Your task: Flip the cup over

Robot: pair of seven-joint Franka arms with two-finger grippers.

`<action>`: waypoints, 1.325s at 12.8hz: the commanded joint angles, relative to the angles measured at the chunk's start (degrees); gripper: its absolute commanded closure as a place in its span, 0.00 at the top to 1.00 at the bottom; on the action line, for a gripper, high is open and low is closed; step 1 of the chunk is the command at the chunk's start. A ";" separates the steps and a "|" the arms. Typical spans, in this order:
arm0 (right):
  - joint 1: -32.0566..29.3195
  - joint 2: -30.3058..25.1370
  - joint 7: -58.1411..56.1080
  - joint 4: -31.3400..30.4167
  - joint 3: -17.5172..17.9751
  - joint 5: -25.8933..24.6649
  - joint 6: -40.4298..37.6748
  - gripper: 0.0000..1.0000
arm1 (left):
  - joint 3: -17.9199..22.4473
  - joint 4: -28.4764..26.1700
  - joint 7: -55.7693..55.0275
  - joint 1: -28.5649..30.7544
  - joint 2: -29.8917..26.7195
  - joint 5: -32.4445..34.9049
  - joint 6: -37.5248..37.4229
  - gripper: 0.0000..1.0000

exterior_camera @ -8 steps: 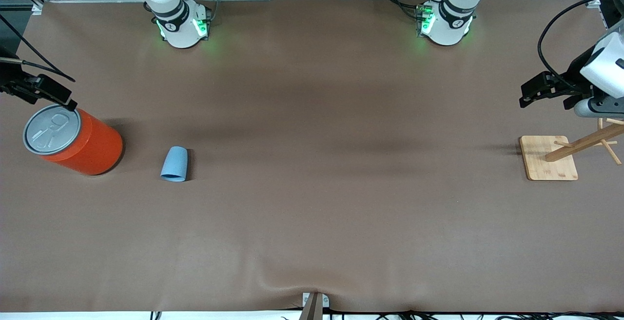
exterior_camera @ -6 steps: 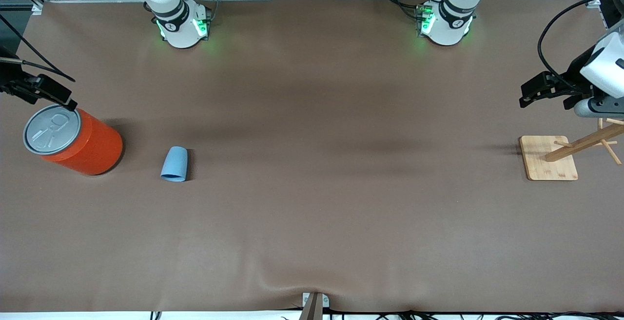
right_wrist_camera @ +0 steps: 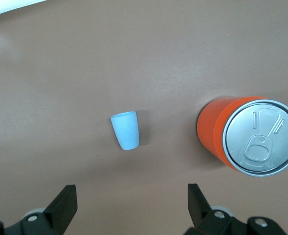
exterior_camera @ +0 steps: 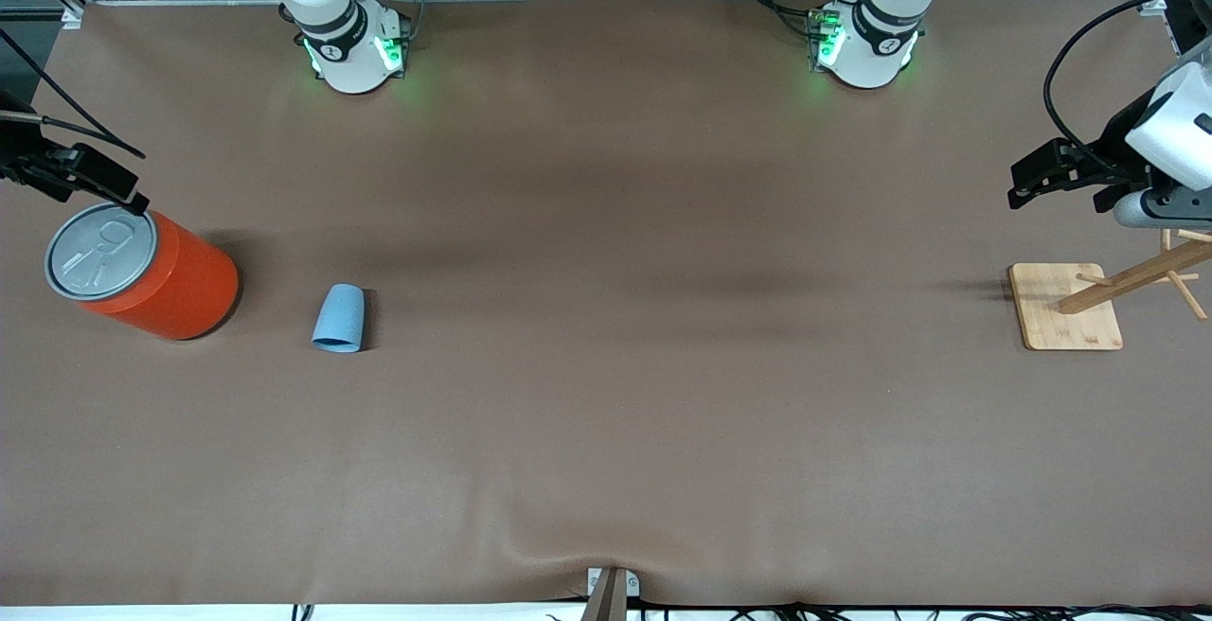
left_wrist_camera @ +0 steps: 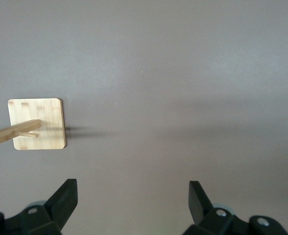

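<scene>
The light blue cup (exterior_camera: 338, 318) lies on its side on the brown table, its mouth toward the front camera, beside the orange can (exterior_camera: 142, 271). It also shows in the right wrist view (right_wrist_camera: 125, 130), with the can (right_wrist_camera: 249, 134) next to it. My right gripper (exterior_camera: 118, 187) hangs open and empty in the air at the right arm's end of the table, over the can's edge; its open jaws show in the right wrist view (right_wrist_camera: 130, 191). My left gripper (exterior_camera: 1027, 186) is open and empty, up over the table near the wooden stand (exterior_camera: 1065, 307); its wrist view (left_wrist_camera: 132, 185) shows bare table between the jaws.
The orange can with a grey lid stands upright close to the cup. The wooden stand (left_wrist_camera: 37, 123) with a square base and slanted pegs is at the left arm's end of the table. The brown mat (exterior_camera: 606, 365) covers the table.
</scene>
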 commanded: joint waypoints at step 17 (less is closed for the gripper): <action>4.79 15.70 -0.85 -23.32 0.88 2.87 31.37 1.00 | -0.07 0.46 0.44 0.06 0.03 -0.15 0.17 1.00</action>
